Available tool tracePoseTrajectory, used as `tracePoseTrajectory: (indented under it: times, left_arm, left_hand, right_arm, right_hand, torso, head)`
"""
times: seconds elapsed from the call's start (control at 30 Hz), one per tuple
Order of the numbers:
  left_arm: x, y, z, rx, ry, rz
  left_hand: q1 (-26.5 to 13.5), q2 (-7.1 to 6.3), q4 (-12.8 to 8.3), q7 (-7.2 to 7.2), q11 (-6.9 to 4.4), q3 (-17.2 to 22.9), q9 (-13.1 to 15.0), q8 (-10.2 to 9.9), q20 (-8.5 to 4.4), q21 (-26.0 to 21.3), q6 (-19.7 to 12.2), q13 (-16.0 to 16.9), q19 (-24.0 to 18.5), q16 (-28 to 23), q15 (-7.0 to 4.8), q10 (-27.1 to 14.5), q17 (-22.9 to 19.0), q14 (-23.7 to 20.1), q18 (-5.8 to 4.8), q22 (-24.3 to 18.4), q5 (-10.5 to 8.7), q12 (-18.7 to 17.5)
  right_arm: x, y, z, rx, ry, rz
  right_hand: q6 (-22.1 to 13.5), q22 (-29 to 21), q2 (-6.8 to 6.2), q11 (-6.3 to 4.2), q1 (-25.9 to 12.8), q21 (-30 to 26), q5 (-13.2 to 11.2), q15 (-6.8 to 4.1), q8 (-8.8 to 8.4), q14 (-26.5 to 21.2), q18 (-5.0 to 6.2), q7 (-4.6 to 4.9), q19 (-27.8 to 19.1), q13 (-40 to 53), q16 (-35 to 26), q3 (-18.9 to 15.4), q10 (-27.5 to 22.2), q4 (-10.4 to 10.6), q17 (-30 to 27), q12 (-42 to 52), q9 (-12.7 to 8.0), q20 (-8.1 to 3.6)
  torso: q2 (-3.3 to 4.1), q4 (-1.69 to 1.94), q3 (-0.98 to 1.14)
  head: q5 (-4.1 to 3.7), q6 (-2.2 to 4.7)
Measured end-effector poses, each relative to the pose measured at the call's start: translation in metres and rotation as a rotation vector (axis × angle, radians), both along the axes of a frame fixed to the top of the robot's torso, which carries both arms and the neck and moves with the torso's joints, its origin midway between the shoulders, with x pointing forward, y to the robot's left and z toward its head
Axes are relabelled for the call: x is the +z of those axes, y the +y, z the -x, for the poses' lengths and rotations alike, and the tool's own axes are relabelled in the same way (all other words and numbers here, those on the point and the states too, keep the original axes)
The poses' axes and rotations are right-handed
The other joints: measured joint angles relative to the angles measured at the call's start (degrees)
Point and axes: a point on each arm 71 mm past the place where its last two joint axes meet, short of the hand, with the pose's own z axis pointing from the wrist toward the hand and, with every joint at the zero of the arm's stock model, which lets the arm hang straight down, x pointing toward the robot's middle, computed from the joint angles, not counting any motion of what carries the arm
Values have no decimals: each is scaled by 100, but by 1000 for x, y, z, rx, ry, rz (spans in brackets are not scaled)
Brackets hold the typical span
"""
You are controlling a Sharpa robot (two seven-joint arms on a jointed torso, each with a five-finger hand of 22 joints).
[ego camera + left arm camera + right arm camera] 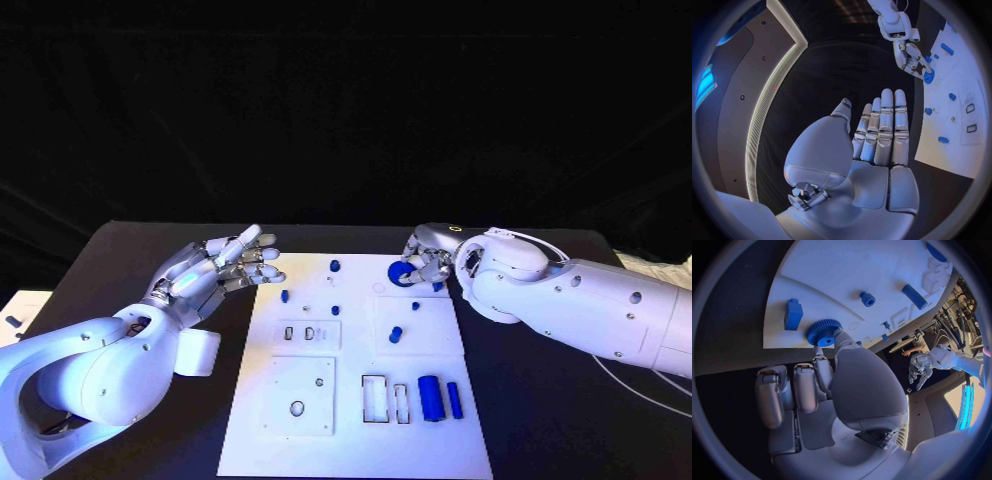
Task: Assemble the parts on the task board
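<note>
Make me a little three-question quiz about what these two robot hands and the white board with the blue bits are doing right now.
1. True or false: the left robot hand holds a blue part.
2. Which thing does the right robot hand touch? A) the blue gear B) the large blue cylinder C) the block
3. Fill in: the large blue cylinder lies at the edge of the task board that is ____ the robot.

Key: 1 false, its fingers are spread and nothing is in them. 2 A, its fingertips pinch the gear at the board's far corner. 3 nearest.
</note>
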Motion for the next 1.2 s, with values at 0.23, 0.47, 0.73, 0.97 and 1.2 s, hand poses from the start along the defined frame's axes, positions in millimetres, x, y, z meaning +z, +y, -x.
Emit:
tracePoseTrajectory:
  times: [0.23,0.47,0.73,0.97,1.2]
  left_arm:
    - [0,0,0,0,1,0]
    - [0,0,0,0,1,-1]
    - [0,0,0,-1,1,-1]
    - [0,0,0,-2,1,0]
    - [0,-1,0,-4,2,1]
  left_hand:
    - [24,24,0,0,0,0,0,0,0,0,0,0,0,0,0,0,0,0,0,0,0,0]
    - [23,23,0,0,0,0,-1,0,0,0,0,-1,0,0,0,0,-1,0,0,0,0,0]
    - [23,23,0,0,0,0,-1,0,0,0,0,-1,0,0,0,0,-1,0,0,0,0,0]
    - [23,23,-15,0,0,16,-2,0,0,0,0,-1,0,0,0,0,11,0,0,0,0,0]
    - [23,23,-32,0,0,-1,3,0,0,0,0,-2,0,0,0,0,17,0,0,0,0,0]
  right_arm:
    - [0,1,0,5,1,11]
    - [1,5,1,18,-14,32]
    - [0,16,8,43,-52,33]
    - [7,36,19,89,-130,-15]
    - [16,70,29,166,-200,-55]
  right_hand:
    - [90,0,26,-1,126,0,-1,0,-1,0,-87,-5,0,1,33,91,0,-186,0,46,-5,0]
    - [196,-1,33,-1,205,0,-197,1,-30,0,-87,-34,0,11,60,241,0,-336,-1,84,-11,0]
    - [291,-1,32,-7,206,0,-162,-1,4,-2,-87,-47,0,10,82,421,7,-381,-2,80,-11,0]
    - [291,-1,27,-8,211,0,-54,-22,3,-23,-87,-47,0,7,82,490,8,-361,-2,80,-10,0]
    - [291,-2,36,-8,202,0,-53,-24,-1,-21,-87,-47,0,7,82,492,9,-362,-2,60,-9,0]
  torso:
    - [0,0,2]
    - [3,-1,6]
    - [1,0,3]
    - [-3,8,-3]
    - [2,14,-4]
  head:
    - [-1,-18]
    - [7,-31]
    - [12,-33]
    - [30,-33]
    - [58,-37]
